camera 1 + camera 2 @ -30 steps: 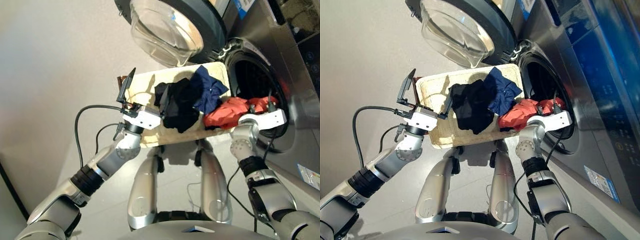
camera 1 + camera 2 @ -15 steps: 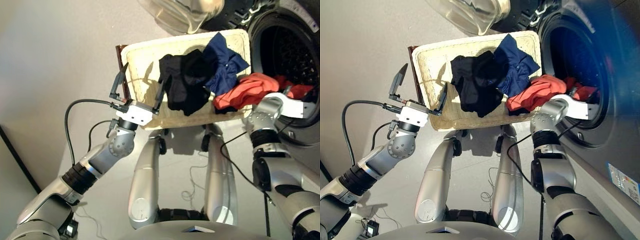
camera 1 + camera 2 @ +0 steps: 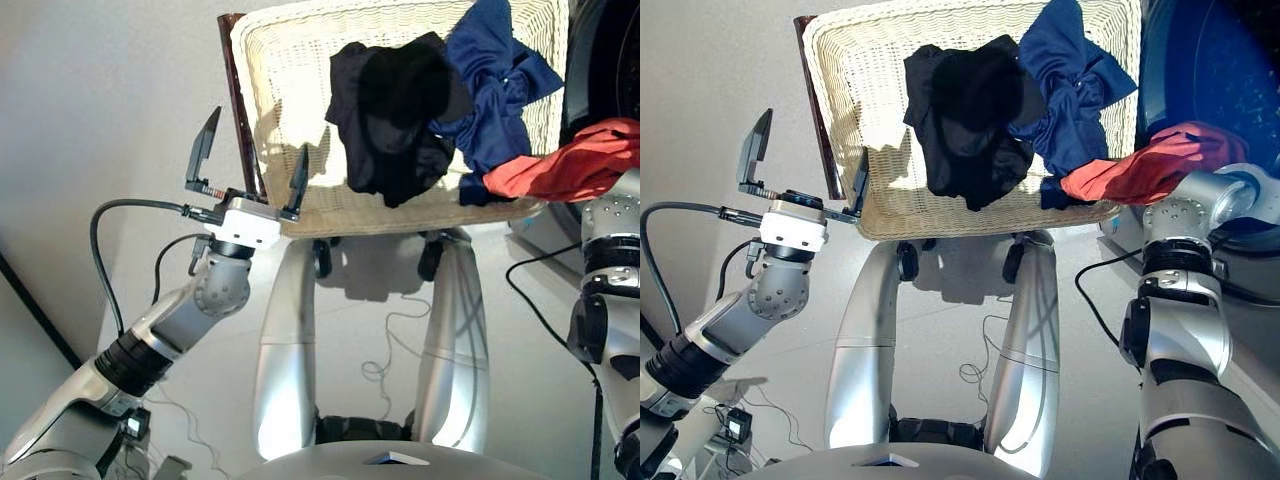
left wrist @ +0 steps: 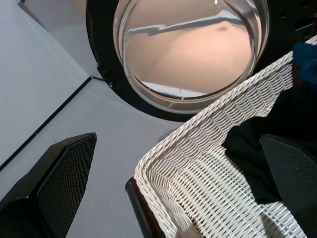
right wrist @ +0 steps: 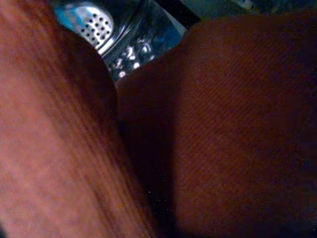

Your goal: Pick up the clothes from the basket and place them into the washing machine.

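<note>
head views: coral-red garment (image 3: 570,170) trails over the basket (image 3: 290,60) rim's machine-side corner; black garment (image 3: 400,120) and navy garment (image 3: 495,85) inside basket.
left wrist: left gripper (image 3: 250,165) fingers spread, empty, straddling basket corner; glass door (image 4: 190,49) beyond basket.
right wrist: only coral cloth, drum (image 5: 94,25) behind; right gripper's grip cannot be told, probably clamped.
tip: carry cloth fully clear of the basket, deep into the drum, before release.

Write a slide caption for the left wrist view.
Open left gripper at the wicker basket's corner, facing the washing machine's glass door.

Silver-grey jointed arms with black elbow bands, white wrist blocks, left gripper (image 3: 250,163) — two black wedge fingers — looping black cables
</note>
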{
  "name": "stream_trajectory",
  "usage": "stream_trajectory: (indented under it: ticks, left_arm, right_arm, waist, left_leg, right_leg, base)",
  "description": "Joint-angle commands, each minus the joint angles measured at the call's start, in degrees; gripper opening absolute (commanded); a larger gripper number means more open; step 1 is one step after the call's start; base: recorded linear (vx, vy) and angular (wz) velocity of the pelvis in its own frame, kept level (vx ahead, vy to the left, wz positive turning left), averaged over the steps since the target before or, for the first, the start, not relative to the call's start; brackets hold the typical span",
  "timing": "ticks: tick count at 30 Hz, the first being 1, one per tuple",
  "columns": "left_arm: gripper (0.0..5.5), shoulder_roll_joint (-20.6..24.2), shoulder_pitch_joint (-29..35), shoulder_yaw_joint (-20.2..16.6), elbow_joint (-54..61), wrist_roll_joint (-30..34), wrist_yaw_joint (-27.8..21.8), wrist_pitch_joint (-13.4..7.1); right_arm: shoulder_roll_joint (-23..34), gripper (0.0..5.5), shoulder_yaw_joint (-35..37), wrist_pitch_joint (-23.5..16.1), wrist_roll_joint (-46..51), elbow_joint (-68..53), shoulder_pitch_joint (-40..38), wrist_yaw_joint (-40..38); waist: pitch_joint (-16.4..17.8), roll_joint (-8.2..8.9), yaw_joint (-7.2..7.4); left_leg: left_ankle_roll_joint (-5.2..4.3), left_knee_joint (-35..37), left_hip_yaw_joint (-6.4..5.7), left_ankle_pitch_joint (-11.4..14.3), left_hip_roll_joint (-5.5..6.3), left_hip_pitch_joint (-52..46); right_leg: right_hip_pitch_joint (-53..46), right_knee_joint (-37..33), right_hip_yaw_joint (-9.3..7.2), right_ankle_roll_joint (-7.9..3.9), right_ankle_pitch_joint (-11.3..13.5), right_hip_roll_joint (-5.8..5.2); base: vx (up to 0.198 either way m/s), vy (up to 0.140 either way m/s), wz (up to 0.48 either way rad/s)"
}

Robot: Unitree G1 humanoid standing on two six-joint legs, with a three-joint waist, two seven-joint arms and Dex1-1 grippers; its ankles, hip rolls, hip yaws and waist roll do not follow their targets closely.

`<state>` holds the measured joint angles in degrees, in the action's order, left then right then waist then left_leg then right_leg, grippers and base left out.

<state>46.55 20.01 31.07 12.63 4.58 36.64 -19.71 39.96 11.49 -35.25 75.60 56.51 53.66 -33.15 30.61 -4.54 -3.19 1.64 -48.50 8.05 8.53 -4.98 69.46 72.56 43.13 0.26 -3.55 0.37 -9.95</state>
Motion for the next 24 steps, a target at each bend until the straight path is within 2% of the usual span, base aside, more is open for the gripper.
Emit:
stream_trajectory:
  ticks: [1,9,10,11,12,13,14,16,17,18,19,20,21,22,23,24]
  left_arm:
    - [5.50,0.37,-3.85,-4.14,8.27,0.19,0.96,-2.88]
    - [5.50,2.74,-5.24,-6.49,9.74,-0.99,0.02,-3.22]
    - [5.50,3.01,-5.35,-6.80,9.85,-1.19,-0.18,-3.26]
    - [5.50,3.19,-5.62,-6.82,10.00,-1.48,-0.40,-3.46]
    - [5.50,3.49,-5.63,-6.85,9.92,-1.73,-0.82,-3.55]
    - [5.50,3.77,-5.75,-6.93,9.78,-1.98,-1.10,-3.74]
    - [5.50,4.02,-5.81,-6.78,9.61,-2.19,-1.40,-3.83]
    - [5.50,4.41,-5.74,-6.51,9.41,-3.00,-2.27,-4.04]
    - [5.50,4.62,-5.73,-6.33,9.34,-3.39,-2.75,-3.97]
    - [5.50,4.42,-5.83,-6.31,9.24,-3.70,-3.04,-3.93]
    - [5.50,4.47,-5.97,-6.29,9.03,-4.19,-3.53,-3.92]
    - [5.50,4.35,-6.08,-6.20,8.89,-4.65,-3.78,-3.89]
    - [5.50,4.29,-6.08,-6.33,8.68,-4.93,-4.10,-3.81]
    - [5.50,3.92,-6.14,-6.34,8.34,-5.12,-4.50,-3.60]
    - [5.50,3.56,-6.25,-6.14,7.97,-5.24,-4.67,-3.49]
    - [5.50,3.30,-6.14,-6.27,7.54,-5.31,-4.81,-3.44]
  right_arm:
    - [17.39,0.00,-3.28,-0.61,-4.50,0.73,2.89,1.18]
    - [24.36,0.00,-6.95,2.21,-7.36,5.12,8.19,1.44]
    - [25.14,0.00,-7.20,2.40,-7.98,5.35,8.44,1.42]
    - [25.63,0.00,-7.51,2.62,-8.62,5.54,8.61,1.38]
    - [26.02,0.00,-8.03,3.00,-9.27,5.56,8.77,1.80]
    - [26.38,0.00,-8.77,3.45,-10.01,5.70,8.65,2.32]
    - [26.49,0.00,-9.40,3.85,-10.36,5.85,8.29,2.98]
    - [26.21,0.00,-10.03,4.37,-10.79,6.33,8.00,3.54]
    - [25.79,0.37,-10.26,4.71,-10.59,6.79,7.82,3.82]
    - [25.31,5.50,-10.20,5.04,-10.25,6.95,7.67,4.19]
    - [24.80,5.50,-9.96,5.20,-9.37,7.26,7.27,4.75]
    - [24.01,5.50,-9.94,5.48,-8.65,7.21,6.75,5.53]
    - [23.30,5.50,-10.00,5.73,-8.10,6.66,6.21,6.67]
    - [22.09,5.50,-10.14,5.87,-7.72,5.45,5.26,7.67]
    - [21.04,5.50,-10.26,5.61,-7.79,4.24,4.39,8.22]
    - [20.11,5.50,-10.12,5.32,-8.22,2.74,3.27,8.64]
  waist:
    - [-0.82,-1.31,2.10]
    - [-0.82,-0.95,2.14]
    - [-0.85,-0.90,2.14]
    - [-0.82,-0.87,2.20]
    - [-0.88,-0.86,2.14]
    - [-0.90,-0.81,2.10]
    - [-0.82,-0.75,2.20]
    - [-0.97,-0.68,2.10]
    - [-0.82,-0.62,2.18]
    - [-0.85,-0.66,2.15]
    - [-1.00,-0.61,2.15]
    - [-0.82,-0.57,2.20]
    - [-0.95,-0.51,2.14]
    - [-0.90,-0.46,2.20]
    - [-0.82,-0.43,2.34]
    - [-0.86,-0.34,2.36]
  left_leg:
    - [-6.94,2.37,-3.24,-0.77,-2.37,-2.48]
    - [-6.76,0.62,-3.45,-0.43,-2.21,-0.92]
    - [-7.02,0.22,-3.79,0.81,-2.27,-1.49]
    - [-6.75,0.09,-3.51,-0.09,-2.32,-0.89]
    - [-6.98,-0.01,-3.78,0.96,-2.33,-1.52]
    - [-6.98,-0.17,-3.79,1.04,-2.36,-1.56]
    - [-6.69,-0.03,-3.45,-0.09,-2.30,-0.96]
    - [-6.89,-0.13,-3.54,0.93,-2.22,-1.45]
    - [-6.57,0.08,-3.25,-0.22,-2.21,-0.95]
    - [-6.75,0.06,-3.44,0.57,-2.14,-1.38]
    - [-6.78,0.25,-3.48,0.81,-2.15,-1.67]
    - [-6.46,0.63,-3.17,-0.37,-2.24,-1.33]
    - [-6.72,0.85,-3.41,0.61,-2.24,-2.04]
    - [-6.70,1.22,-3.32,0.54,-2.25,-2.30]
    - [-6.33,1.68,-2.93,-0.72,-2.31,-1.84]
    - [-6.59,1.85,-3.14,0.27,-2.26,-2.59]
  right_leg:
    - [-1.98,5.38,0.76,-2.57,-6.93,-0.48]
    - [-0.06,7.22,1.00,-2.63,-7.16,-0.27]
    - [-0.46,7.87,1.21,-2.90,-8.37,-0.17]
    - [0.00,7.72,1.05,-2.63,-7.46,-0.31]
    - [-0.37,8.21,1.21,-2.92,-8.49,-0.14]
    - [-0.32,8.36,1.23,-2.98,-8.51,-0.13]
    - [0.10,7.90,1.11,-2.75,-7.33,-0.19]
    - [-0.42,8.10,1.27,-3.07,-8.25,-0.03]
    - [-0.07,7.56,1.17,-2.85,-7.00,-0.15]
    - [-0.48,7.69,1.30,-3.06,-7.75,-0.06]
    - [-0.76,7.50,1.33,-3.15,-7.94,-0.05]
    - [-0.55,6.80,1.19,-2.88,-6.72,-0.24]
    - [-1.22,6.76,1.35,-3.12,-7.66,-0.16]
    - [-1.50,6.44,1.34,-3.13,-7.58,-0.13]
    - [-1.15,5.74,1.15,-2.83,-6.28,-0.29]
    - [-1.86,5.71,1.31,-3.07,-7.23,-0.19]
  base:
    - [0.000,0.000,0.000]
    - [0.009,-0.001,-0.006]
    - [0.000,0.000,0.000]
    - [0.070,0.000,-0.032]
    - [0.000,0.000,0.000]
    - [0.000,0.000,0.000]
    - [0.000,0.000,0.000]
    - [0.000,0.000,0.000]
    - [0.000,0.000,0.000]
    - [0.000,0.000,0.000]
    - [0.000,0.000,0.000]
    - [0.000,0.000,0.000]
    - [0.000,0.000,0.000]
    - [0.000,0.000,0.000]
    - [0.000,0.000,0.000]
    - [-0.094,0.019,-0.010]
